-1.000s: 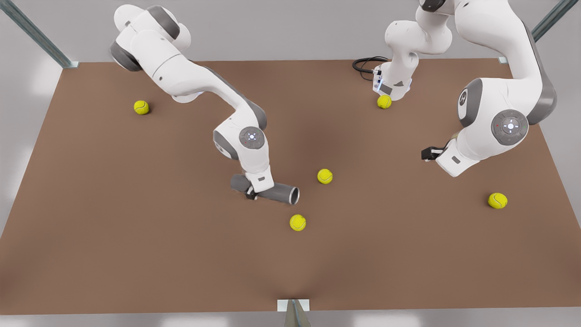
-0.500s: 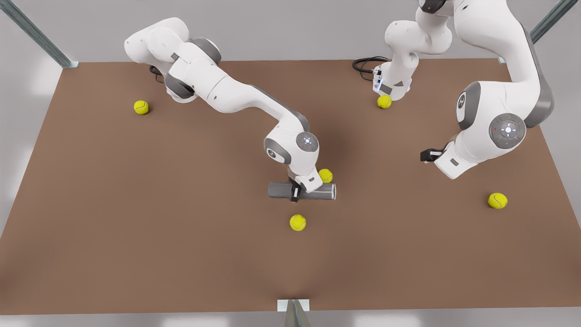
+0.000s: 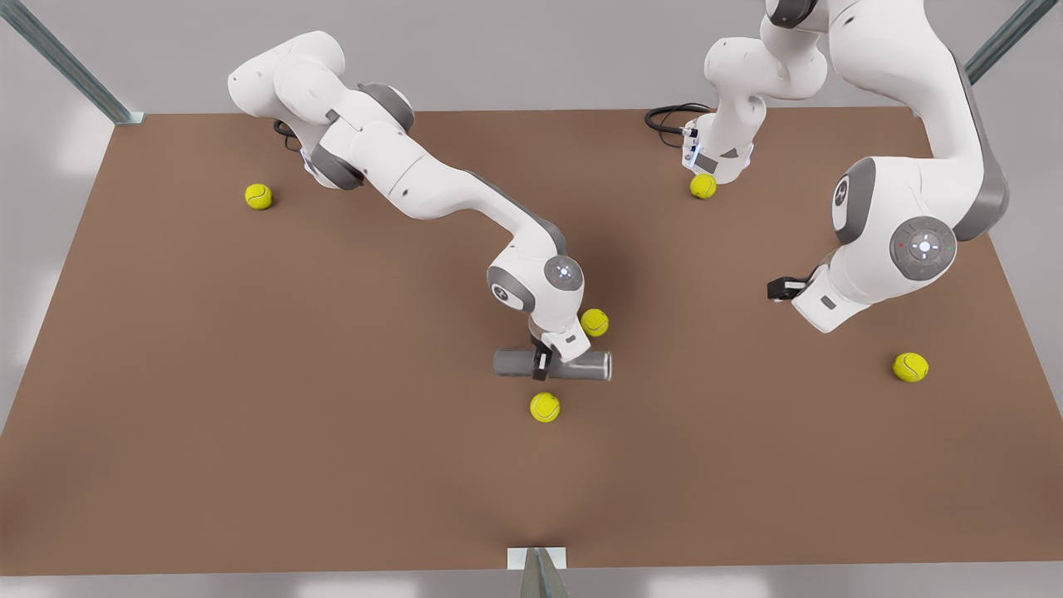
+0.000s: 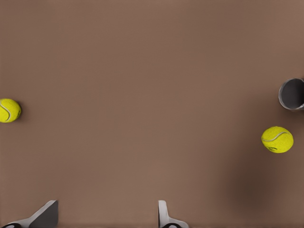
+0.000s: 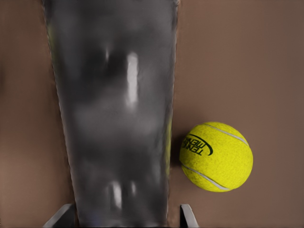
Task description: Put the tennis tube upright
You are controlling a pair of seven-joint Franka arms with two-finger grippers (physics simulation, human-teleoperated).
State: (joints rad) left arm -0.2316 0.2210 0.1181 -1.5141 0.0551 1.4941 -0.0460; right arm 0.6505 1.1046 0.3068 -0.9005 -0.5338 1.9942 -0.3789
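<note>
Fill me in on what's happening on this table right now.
The right tool is open around the middle of the grey tennis tube, which lies on its side near the centre of the brown table, open end toward the front view's right. It is not upright yet. A tennis ball sits just in front of it and another just behind. The left tool hangs open above the table on the front view's right, waiting.

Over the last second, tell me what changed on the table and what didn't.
The right end effector, shut on the tennis tube, carried it toward the front view's right, between two tennis balls, turning it roughly level and a little lower in the front view. The left end effector, fingers open, hovering over bare table, barely shifted. All five balls stayed put.
</note>
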